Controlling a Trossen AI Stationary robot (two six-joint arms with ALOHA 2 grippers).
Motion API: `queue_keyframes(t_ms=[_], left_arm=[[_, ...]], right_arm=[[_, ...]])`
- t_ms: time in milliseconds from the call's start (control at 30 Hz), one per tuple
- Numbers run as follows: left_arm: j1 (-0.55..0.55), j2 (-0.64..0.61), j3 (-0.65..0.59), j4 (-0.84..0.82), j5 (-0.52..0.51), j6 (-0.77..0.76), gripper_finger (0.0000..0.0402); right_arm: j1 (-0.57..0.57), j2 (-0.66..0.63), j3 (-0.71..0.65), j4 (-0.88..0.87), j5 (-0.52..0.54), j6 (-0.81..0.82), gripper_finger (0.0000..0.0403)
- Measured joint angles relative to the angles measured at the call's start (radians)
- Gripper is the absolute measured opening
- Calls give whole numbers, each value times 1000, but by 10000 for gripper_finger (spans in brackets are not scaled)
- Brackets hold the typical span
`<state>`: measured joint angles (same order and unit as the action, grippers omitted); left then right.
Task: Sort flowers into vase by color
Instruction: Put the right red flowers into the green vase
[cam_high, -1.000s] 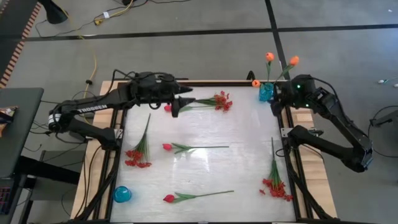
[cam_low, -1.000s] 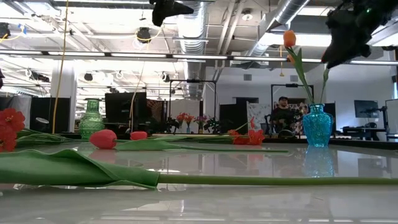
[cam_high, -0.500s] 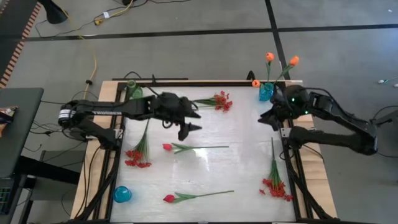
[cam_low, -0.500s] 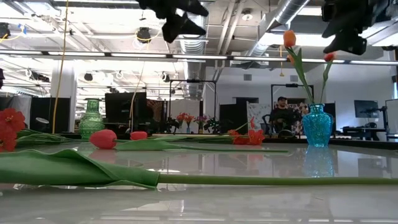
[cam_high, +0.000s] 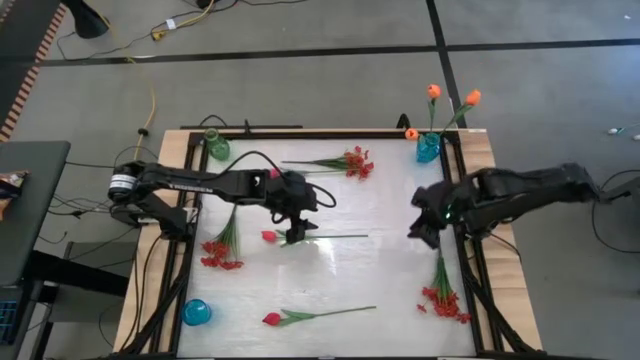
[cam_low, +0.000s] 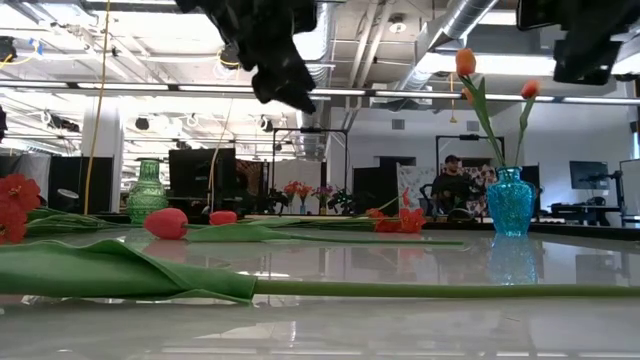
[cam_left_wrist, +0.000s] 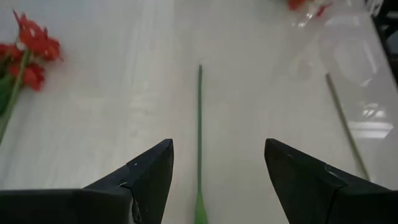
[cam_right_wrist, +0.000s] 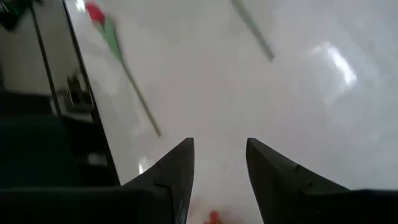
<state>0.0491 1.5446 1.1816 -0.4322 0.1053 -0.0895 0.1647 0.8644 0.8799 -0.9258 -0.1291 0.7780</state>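
Observation:
My left gripper (cam_high: 300, 222) (cam_left_wrist: 217, 146) hangs open above the middle pinkish-red tulip (cam_high: 268, 236); its green stem (cam_left_wrist: 199, 124) runs between the two fingers without touching them. My right gripper (cam_high: 424, 228) (cam_right_wrist: 219, 144) is open near the table's right edge, just beyond the far end of a red spray (cam_high: 443, 293). Three orange tulips (cam_high: 434, 91) stand with their stems in the blue vase (cam_high: 428, 148) (cam_low: 510, 202). A second pinkish-red tulip (cam_high: 272, 319) lies flat near the near edge.
A green vase (cam_high: 213, 147) (cam_low: 147, 190) stands at the far left corner and a small blue vessel (cam_high: 196, 312) at the near left. Red sprays lie at the far edge (cam_high: 350, 160) and the left side (cam_high: 222, 248). A person (cam_low: 455, 180) sits in the room behind.
My left gripper has moved from beside the far-edge red spray toward the near edge and down, and now hangs over the middle tulip. My right gripper has drawn away from the blue vase and travelled along the right edge toward the near side. No flower on the table has moved.

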Motion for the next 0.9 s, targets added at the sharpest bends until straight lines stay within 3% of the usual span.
queue_keyframes(t_ms=[200, 333, 467, 667, 900], left_arm=[[-7, 13, 0, -13, -24, 8, 240], [-7, 15, 0, -15, -35, 24, 240], [-6, 15, 0, -9, -36, 24, 240], [-7, 15, 0, 13, -38, 19, 240], [-15, 15, 0, 9, -38, -2, 240]], right_arm=[[137, 103, 0, -3, 0, 52, 167], [202, 168, 0, -8, -3, -38, 167], [251, 226, 0, -10, -33, -258, 168], [306, 294, 0, -32, -77, -712, 168], [350, 383, 0, -190, -71, -1140, 168]])
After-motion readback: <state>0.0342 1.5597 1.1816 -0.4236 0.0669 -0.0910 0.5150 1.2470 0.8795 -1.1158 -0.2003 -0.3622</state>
